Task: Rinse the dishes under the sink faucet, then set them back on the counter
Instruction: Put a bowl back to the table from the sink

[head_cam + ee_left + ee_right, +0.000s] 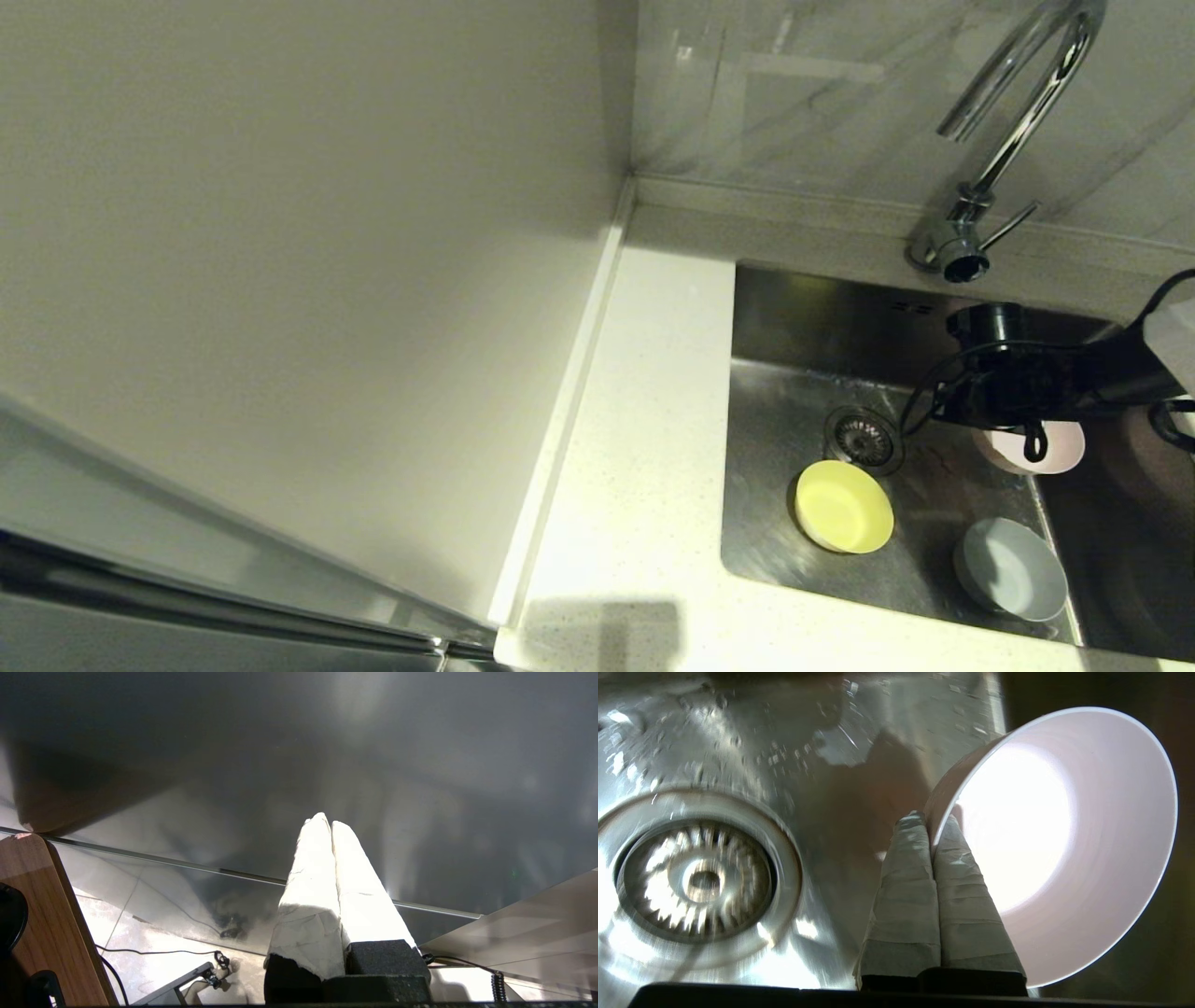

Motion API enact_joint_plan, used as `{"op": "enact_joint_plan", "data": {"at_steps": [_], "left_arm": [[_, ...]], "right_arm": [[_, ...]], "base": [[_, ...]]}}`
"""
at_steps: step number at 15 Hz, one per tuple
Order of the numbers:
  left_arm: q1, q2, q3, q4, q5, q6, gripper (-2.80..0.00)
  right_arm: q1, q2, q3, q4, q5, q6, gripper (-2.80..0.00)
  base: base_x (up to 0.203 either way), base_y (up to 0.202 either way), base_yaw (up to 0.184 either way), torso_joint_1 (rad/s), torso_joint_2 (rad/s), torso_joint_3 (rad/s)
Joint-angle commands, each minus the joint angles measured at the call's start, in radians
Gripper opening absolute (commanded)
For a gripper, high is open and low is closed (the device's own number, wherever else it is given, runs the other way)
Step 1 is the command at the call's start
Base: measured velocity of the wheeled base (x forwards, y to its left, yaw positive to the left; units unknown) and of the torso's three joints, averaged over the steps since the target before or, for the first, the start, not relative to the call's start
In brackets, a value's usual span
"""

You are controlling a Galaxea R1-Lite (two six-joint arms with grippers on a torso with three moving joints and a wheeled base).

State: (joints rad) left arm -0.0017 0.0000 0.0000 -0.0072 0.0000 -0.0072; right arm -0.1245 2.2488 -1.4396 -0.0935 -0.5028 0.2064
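The right tool (931,826), its two tape-wrapped fingers (906,896) pressed together on the rim of the small round pale pink matte bowl (1069,844), holds that bowl tipped up on its side above the floor of the rectangular brushed stainless steel sink (878,732), one finger inside the rim and one outside. In the head view the right arm reaches in from the right edge over the basin, and the pink bowl (1050,450) shows just below its dark wrist, to the right of the round strainer drain (861,436). In the right wrist view the drain (698,879) lies near the bowl, and water drops speckle the steel around it.

The small round yellow matte bowl (844,507) sits on the sink (775,373) floor, just beside the drain on its near side. The small round grey matte bowl (1011,568) rests near the front right corner of the same basin, apart from the yellow one.

The tall shiny chrome gooseneck faucet (1013,131) stands behind the sink at the back rim, its thin side lever (1008,227) angled out to the right. The smooth white speckled stone-like desk (635,448) runs along the sink's left side, bounded by a plain white upright panel (299,280).

The left tool (327,823) is parked away from the sink, its white-wrapped fingers (308,896) closed together on nothing, facing a dark glossy surface.
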Motion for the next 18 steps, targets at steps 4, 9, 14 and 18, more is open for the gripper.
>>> {"op": "enact_joint_plan", "data": {"at_steps": [4,9,14,18], "left_arm": [[0.0,0.0,0.003,0.0,0.0,0.0,-2.8],[0.0,0.0,0.003,0.0,0.0,0.0,-2.8],[0.0,0.0,0.003,0.0,0.0,0.0,-2.8],[0.0,0.0,0.003,0.0,0.0,0.0,-2.8]], "right_arm": [[0.001,-0.389,0.276,-0.002,0.023,0.006,-2.8],[0.004,-0.729,0.427,0.009,0.113,-0.009,-2.8],[-0.052,-0.937,0.44,0.101,0.527,0.333,-2.8],[-0.289,-0.944,0.399,0.18,1.059,0.73,-2.8]], "base": [[0.0,0.0,0.0,0.0,0.0,0.0],[0.0,0.0,0.0,0.0,0.0,0.0],[0.0,0.0,0.0,0.0,0.0,0.0],[0.0,0.0,0.0,0.0,0.0,0.0]]}}
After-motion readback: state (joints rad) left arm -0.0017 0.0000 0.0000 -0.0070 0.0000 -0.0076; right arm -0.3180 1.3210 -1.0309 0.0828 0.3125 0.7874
